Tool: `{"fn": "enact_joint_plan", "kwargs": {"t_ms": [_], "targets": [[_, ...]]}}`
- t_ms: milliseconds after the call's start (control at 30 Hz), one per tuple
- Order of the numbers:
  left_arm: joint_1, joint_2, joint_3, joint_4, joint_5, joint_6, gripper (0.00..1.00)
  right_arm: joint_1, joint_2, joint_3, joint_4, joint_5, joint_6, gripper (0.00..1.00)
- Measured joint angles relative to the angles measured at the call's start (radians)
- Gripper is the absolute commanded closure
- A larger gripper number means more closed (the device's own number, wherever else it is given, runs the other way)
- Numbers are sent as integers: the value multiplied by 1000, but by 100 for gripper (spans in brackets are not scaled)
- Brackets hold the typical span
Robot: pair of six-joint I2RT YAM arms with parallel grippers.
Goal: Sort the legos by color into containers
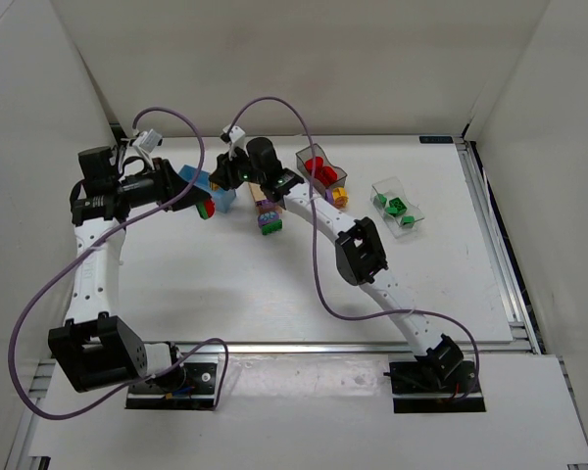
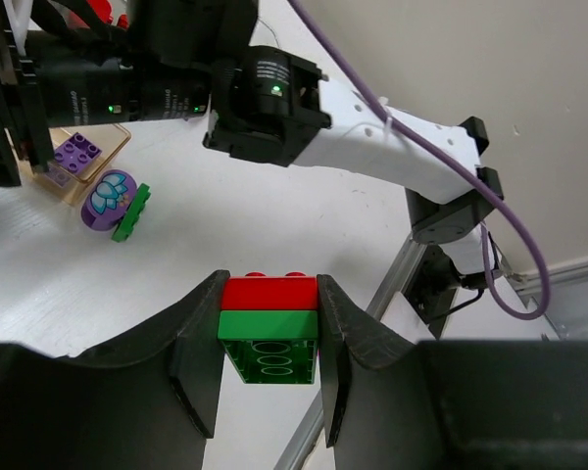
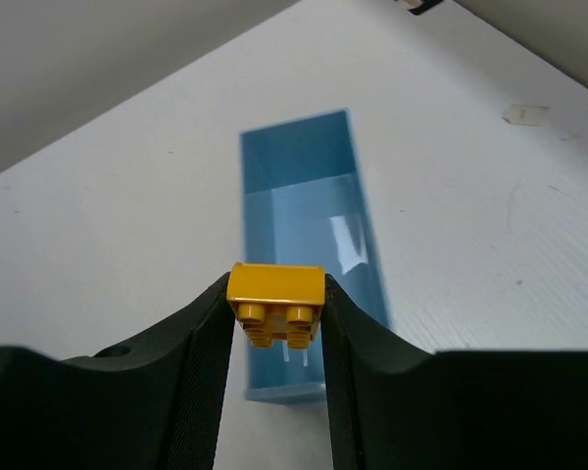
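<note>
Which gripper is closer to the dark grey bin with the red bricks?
Right. The right gripper sits just left of the grey bin; the left gripper is farther left still.

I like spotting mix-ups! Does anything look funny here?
Yes. The left tool holds a red brick stuck on a green brick, two colours together. A purple-and-green clump lies tipped on the table.

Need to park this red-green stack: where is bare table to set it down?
Bare: the wide near-centre stretch between the left arm and right arm, in front of the purple-green clump; also the table in front of the clear bin. Crowded: the far strip from the blue bin to the grey bin.
</note>
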Motion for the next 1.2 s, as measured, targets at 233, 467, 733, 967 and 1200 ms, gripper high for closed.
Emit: {"fn": "enact_joint_plan", "kwargs": {"t_ms": [233, 467, 733, 967, 1200], "targets": [[1, -18, -21, 2, -11, -20, 90, -26, 66, 51, 18, 57, -47, 95], [2, -18, -23, 1, -15, -29, 90, -30, 69, 52, 32, 40, -71, 38], [3, -16, -23, 5, -14, -29, 90, -29, 51, 4, 87, -24, -68, 17], [3, 23, -31, 161, -5, -139, 90, -82, -223, -327, 53, -42, -66, 13], [-110, 203, -12, 406, -14, -282, 90, -379, -695, -466, -147, -53, -184, 15]]}}
